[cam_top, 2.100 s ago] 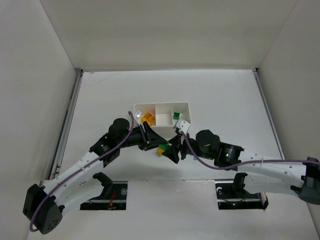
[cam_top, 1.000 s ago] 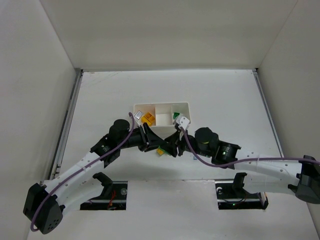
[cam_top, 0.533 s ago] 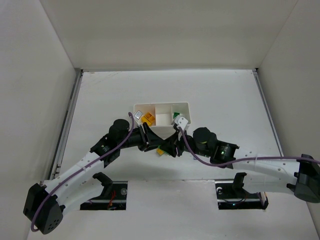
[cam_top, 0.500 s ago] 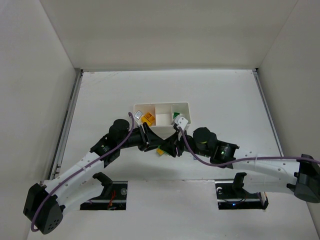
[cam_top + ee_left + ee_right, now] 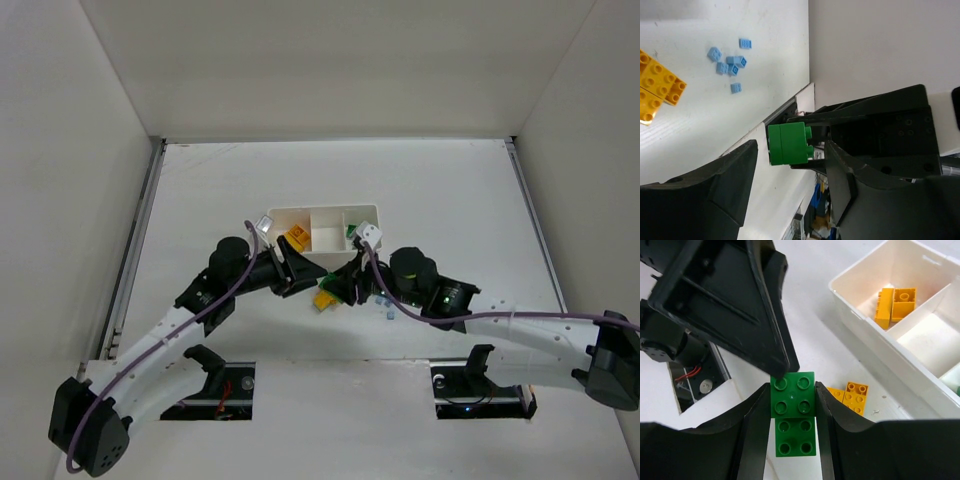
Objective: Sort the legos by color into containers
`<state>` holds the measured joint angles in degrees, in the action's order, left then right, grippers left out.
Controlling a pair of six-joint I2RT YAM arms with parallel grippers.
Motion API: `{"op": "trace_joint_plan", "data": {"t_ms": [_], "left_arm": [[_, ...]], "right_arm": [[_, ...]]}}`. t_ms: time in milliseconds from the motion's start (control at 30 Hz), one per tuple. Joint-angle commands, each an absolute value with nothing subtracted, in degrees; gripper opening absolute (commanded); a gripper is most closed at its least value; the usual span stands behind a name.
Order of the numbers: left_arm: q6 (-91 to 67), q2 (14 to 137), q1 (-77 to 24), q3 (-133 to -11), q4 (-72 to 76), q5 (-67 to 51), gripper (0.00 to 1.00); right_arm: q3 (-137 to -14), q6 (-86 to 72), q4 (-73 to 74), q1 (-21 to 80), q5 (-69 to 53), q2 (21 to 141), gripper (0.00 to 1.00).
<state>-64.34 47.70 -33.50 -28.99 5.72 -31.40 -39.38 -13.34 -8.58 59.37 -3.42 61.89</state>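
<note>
My right gripper (image 5: 793, 390) is shut on a bright green lego (image 5: 793, 412), two bricks stacked, held well above the table; it also shows in the left wrist view (image 5: 789, 144). My left gripper (image 5: 792, 150) is open and empty, with a fingertip (image 5: 780, 371) right by the green lego's far end. Yellow-orange legos (image 5: 852, 395) lie on the table by the white tray (image 5: 862, 320). Its left compartment holds yellow legos (image 5: 892, 302), and its right one holds a green lego (image 5: 352, 232). Several tiny pale blue legos (image 5: 730, 62) lie loose.
Both grippers meet just in front of the tray (image 5: 372, 212), left gripper (image 5: 290, 272) and right gripper (image 5: 345, 287) almost touching. Blue legos (image 5: 384, 300) lie to the right of them. The white enclosure walls stand at the sides and back.
The right gripper has closed on the green lego. The left gripper has drawn back to the left. The yellow and blue legos on the table are now uncovered.
</note>
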Motion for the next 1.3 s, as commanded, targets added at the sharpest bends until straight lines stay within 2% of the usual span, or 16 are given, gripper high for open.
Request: {"op": "trace_joint_plan", "data": {"t_ms": [0, 100, 200, 267, 333, 433, 567, 700, 867, 1100, 1267], "left_arm": [[-63.5, 44.7, -31.0, -28.6, 9.0, -29.1, 0.54], [-61.4, 41.1, -28.4, -28.2, 8.6, -25.5, 0.52], [-58.7, 38.3, -28.3, -27.6, 8.5, -20.9, 0.42], [-56.3, 36.9, -30.8, -26.8, 9.0, -16.9, 0.41], [-53.4, 36.2, -34.8, -26.2, 9.6, -10.7, 0.41], [-47.8, 37.5, -43.2, -25.8, 11.8, 0.6, 0.48], [-43.3, 43.0, -52.4, -26.4, 16.5, 10.7, 0.53], [-41.2, 49.4, -56.9, -28.4, 19.3, 14.7, 0.51], [-41.9, 52.4, -57.0, -28.8, 20.7, 19.0, 0.47], [-41.8, 54.4, -57.0, -28.2, 28.5, 19.0, 0.46], [-41.1, 57.4, -57.7, -29.5, 31.4, 18.8, 0.42]], "right_arm": [[-39.8, -14.9, -12.7, 58.0, -3.3, 60.9, 0.22], [-39.5, -15.6, -13.8, 56.3, -1.9, 61.3, 0.22], [-39.9, -17.2, -14.6, 53.8, 1.6, 62.4, 0.23], [-40.9, -19.6, -15.1, 52.5, 5.3, 63.8, 0.23], [-42.4, -22.6, -15.1, 52.1, 10.5, 65.7, 0.22], [-45.1, -26.9, -14.6, 52.2, 18.0, 69.3, 0.22], [-47.1, -30.1, -15.1, 52.6, 21.3, 72.6, 0.22], [-47.8, -33.0, -15.2, 52.9, 23.3, 73.9, 0.22], [-46.8, -34.4, -15.6, 52.9, 23.1, 72.5, 0.23], [-44.3, -37.3, -16.4, 52.9, 21.1, 70.2, 0.23], [-43.0, -39.3, -18.1, 52.9, 17.8, 69.7, 0.24]]}}
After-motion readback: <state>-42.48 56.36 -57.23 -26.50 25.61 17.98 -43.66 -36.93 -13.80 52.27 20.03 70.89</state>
